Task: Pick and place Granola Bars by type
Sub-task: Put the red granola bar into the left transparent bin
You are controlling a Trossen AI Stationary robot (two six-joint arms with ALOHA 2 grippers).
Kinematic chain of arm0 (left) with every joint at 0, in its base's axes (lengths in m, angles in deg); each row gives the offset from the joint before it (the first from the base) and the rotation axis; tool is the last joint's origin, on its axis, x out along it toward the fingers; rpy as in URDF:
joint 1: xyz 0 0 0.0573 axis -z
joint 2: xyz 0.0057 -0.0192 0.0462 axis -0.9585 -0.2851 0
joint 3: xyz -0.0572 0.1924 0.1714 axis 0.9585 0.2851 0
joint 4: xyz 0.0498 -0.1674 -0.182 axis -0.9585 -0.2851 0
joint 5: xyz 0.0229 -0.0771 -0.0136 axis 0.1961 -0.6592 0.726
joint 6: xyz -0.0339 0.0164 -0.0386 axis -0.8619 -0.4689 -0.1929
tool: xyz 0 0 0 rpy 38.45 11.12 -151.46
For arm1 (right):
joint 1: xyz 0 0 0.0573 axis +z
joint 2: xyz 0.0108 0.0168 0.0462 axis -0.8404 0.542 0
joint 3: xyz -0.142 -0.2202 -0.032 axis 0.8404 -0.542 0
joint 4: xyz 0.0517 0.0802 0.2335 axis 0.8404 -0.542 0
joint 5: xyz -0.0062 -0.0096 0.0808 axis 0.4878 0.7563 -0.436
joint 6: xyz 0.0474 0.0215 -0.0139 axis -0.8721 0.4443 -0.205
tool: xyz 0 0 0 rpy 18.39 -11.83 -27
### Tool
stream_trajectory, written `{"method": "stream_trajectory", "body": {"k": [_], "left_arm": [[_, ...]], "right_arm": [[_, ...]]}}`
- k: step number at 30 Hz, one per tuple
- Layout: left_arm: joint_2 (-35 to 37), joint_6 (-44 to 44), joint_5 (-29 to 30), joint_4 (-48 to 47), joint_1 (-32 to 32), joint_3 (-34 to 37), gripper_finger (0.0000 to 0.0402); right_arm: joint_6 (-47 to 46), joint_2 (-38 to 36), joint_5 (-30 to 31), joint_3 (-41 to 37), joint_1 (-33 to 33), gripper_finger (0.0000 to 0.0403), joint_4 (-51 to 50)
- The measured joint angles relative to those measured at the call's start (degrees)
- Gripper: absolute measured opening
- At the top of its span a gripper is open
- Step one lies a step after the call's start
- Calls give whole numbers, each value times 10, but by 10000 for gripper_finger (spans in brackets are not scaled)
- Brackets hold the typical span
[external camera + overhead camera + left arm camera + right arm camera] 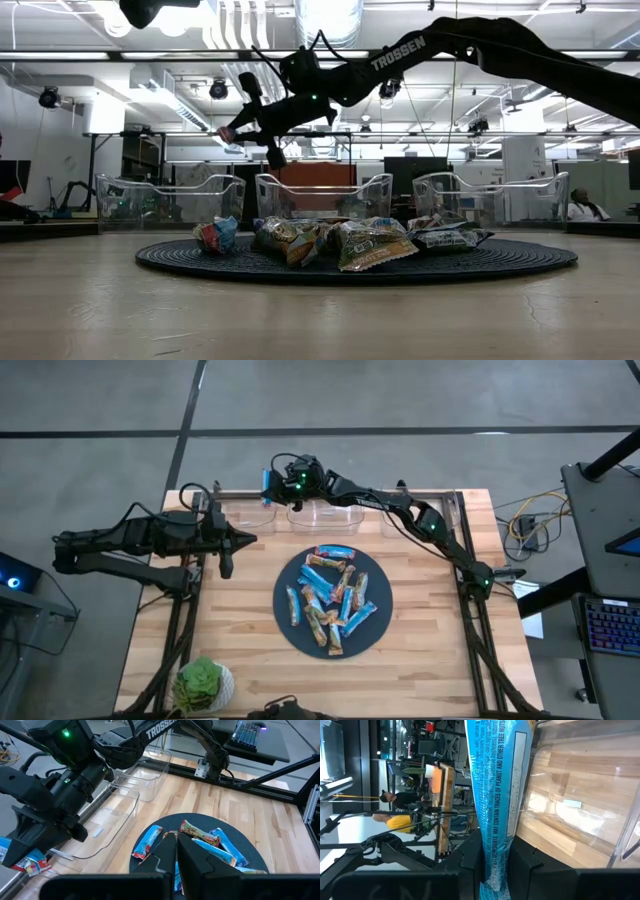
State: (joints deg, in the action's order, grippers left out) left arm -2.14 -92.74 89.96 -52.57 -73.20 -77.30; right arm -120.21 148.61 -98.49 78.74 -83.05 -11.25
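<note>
Several granola bars (330, 600) in blue, blue-red-white and tan wrappers lie heaped on a dark round disc (285, 622) in the middle of the table. My right gripper (268, 488) reaches to the far left and is shut on one blue granola bar (496, 790), held in the air by the leftmost of three clear bins (245, 517). That bar also shows in the left wrist view (22, 857). My left gripper (247, 540) hangs shut and holding nothing, left of the disc. My right gripper pinches the blue bar near one end (495, 851) between its two fingers, which lie flat against the wrapper's faces. The fingers reach nearly level toward the table's far left. The rest of the bar sticks out past the fingertips, lifted clear of bin and table.
Two more clear bins (325, 515) (400, 520) stand along the far edge. A potted green plant (203, 685) sits at the near left corner. Metal frame rails (470, 630) run along the table's sides. Cables and a keyboard (610, 625) lie off the table to the right.
</note>
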Motion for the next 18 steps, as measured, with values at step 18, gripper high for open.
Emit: {"method": "stream_trajectory", "body": {"k": [18], "left_arm": [[-6,1,2,0,0,0,0]], "right_arm": [[4,0,2,0,0,54,-4]]}}
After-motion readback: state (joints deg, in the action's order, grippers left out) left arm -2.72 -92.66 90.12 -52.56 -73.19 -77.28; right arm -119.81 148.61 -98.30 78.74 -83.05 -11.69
